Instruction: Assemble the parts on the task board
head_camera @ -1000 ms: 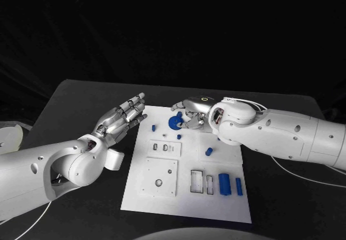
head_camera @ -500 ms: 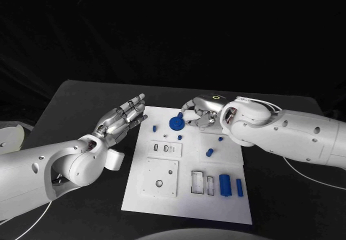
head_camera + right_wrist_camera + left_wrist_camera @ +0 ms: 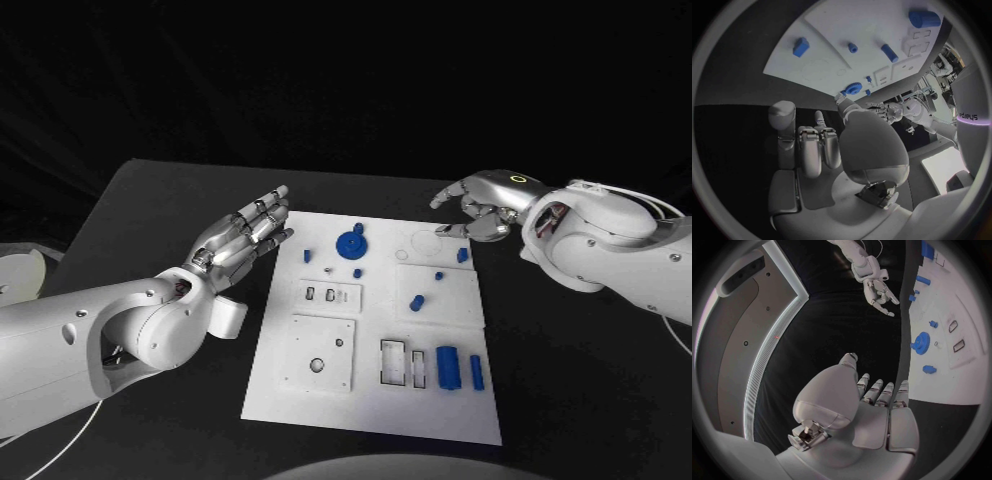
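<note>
Your right hand [image 3: 488,205] is pulling away from the blue gear [image 3: 351,244], fingers loosely curled and holding nothing; your left hand [image 3: 242,237] is hovering spread beside the task board [image 3: 378,400].

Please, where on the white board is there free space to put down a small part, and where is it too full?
On the task board, the near strip below the square plate and the two blue cylinders is bare. The far right corner, between the blue gear and the right hand, holds only faint circles and a small blue piece. The middle is crowded with slots and small blue pieces.
</note>
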Motion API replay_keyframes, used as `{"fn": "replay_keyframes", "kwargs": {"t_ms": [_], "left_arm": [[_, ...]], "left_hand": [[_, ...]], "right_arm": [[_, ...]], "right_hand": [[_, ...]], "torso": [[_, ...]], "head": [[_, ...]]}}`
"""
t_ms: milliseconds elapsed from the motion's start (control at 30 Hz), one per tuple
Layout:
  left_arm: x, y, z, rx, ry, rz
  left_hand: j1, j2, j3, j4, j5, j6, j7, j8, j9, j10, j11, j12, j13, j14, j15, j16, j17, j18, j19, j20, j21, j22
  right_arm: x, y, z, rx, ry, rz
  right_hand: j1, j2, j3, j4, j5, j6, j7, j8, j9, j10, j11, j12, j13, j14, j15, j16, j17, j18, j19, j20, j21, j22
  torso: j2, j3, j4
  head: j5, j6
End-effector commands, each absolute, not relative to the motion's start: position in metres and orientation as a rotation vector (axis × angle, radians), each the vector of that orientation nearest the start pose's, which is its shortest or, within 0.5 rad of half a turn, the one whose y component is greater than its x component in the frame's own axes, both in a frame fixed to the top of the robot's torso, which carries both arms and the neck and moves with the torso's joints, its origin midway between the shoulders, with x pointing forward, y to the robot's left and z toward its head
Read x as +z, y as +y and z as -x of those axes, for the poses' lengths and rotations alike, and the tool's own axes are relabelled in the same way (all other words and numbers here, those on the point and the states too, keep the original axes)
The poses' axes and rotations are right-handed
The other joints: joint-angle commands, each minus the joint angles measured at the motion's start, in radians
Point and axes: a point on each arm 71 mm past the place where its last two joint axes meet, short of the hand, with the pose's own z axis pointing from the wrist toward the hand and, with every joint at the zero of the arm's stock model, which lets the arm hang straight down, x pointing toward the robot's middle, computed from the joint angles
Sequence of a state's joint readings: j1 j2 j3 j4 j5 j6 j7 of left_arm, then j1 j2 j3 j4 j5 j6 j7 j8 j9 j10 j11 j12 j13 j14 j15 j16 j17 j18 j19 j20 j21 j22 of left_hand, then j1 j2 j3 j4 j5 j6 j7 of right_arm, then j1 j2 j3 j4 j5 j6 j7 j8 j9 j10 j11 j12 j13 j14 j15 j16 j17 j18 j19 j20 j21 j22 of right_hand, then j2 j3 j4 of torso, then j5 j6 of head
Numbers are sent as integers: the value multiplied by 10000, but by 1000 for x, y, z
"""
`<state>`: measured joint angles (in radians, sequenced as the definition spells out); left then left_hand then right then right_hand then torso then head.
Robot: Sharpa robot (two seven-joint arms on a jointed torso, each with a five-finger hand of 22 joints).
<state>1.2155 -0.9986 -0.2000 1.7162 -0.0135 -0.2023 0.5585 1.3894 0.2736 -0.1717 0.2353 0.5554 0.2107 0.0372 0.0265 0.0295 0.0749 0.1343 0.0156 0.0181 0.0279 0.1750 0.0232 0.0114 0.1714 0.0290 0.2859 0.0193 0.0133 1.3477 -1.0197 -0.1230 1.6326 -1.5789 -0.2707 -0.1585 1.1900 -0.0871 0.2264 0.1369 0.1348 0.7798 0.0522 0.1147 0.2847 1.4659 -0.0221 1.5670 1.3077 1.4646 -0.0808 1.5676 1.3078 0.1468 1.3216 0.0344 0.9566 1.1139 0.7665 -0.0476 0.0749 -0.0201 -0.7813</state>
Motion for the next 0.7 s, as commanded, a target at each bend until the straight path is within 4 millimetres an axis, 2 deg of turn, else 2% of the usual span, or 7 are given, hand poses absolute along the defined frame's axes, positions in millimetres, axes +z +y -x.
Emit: {"fn": "replay_keyframes", "kwargs": {"t_ms": [33,133,233,400,467,700], "left_arm": [[-202,221,-427,-17275,14779,10364],[-202,220,-427,-17302,14793,10357],[-203,220,-427,-17304,14806,10363],[-203,220,-428,-17296,14832,10374],[-204,220,-428,-17293,14838,10376],[-204,220,-429,-17265,14859,10389]], "left_hand": [[87,37,-17,-65,70,45,45,56,15,2,77,22,13,15,78,65,9,71,4,36,69,15],[89,36,-15,-70,78,42,50,56,15,1,83,22,13,15,83,65,9,69,7,37,71,16],[89,36,-15,-70,78,42,50,56,15,1,83,22,13,15,83,65,9,69,7,37,71,16],[89,36,-15,-70,78,42,50,56,15,1,83,22,13,15,83,65,9,69,7,37,71,16],[91,35,-11,-78,87,44,54,57,15,4,89,22,14,20,90,70,11,68,8,39,73,16],[92,34,-10,-81,90,45,55,57,15,5,91,22,14,22,92,72,11,67,9,39,73,16]], "right_arm": [[-147,-269,-473,3895,16426,2916],[-156,-281,-471,3706,16540,2966],[-163,-290,-469,3653,16555,2998],[-171,-298,-467,3677,16565,2960],[-175,-301,-466,3682,16603,2932],[-183,-305,-465,3712,16707,2827]], "right_hand": [[-22,-20,-140,88,-182,-48,-55,-89,-111,1049,-139,38,2631,1062,-90,32,2630,-150,35,-89,-106,-31],[-65,-72,-282,280,-484,-26,-78,-151,-222,1049,-170,38,2631,1062,-126,32,2630,-143,40,-126,-206,-64],[-113,-160,-421,520,-756,-7,-85,-201,-318,1049,-179,38,2631,1059,-135,25,2621,-144,56,-144,-258,-60],[-144,-253,-533,772,-806,71,-66,-206,-383,1049,-167,38,2631,1046,-133,-19,2572,-138,49,-145,-348,-86],[-142,-272,-552,829,-806,101,-53,-199,-393,1049,-159,38,2631,1039,-127,-41,2547,-132,37,-143,-393,-108],[-73,-314,-584,979,-803,243,2,-152,-412,1049,-120,38,2631,1029,-101,-72,2512,-129,26,-126,-466,-128]], "torso": [[-22,32,-22],[-23,21,-3],[-23,32,-7],[-30,26,-1],[-32,15,5],[-33,13,-1]], "head": [[-10,-22],[-35,-2],[-21,-7],[-28,-40],[-35,-49],[-17,-67]]}}
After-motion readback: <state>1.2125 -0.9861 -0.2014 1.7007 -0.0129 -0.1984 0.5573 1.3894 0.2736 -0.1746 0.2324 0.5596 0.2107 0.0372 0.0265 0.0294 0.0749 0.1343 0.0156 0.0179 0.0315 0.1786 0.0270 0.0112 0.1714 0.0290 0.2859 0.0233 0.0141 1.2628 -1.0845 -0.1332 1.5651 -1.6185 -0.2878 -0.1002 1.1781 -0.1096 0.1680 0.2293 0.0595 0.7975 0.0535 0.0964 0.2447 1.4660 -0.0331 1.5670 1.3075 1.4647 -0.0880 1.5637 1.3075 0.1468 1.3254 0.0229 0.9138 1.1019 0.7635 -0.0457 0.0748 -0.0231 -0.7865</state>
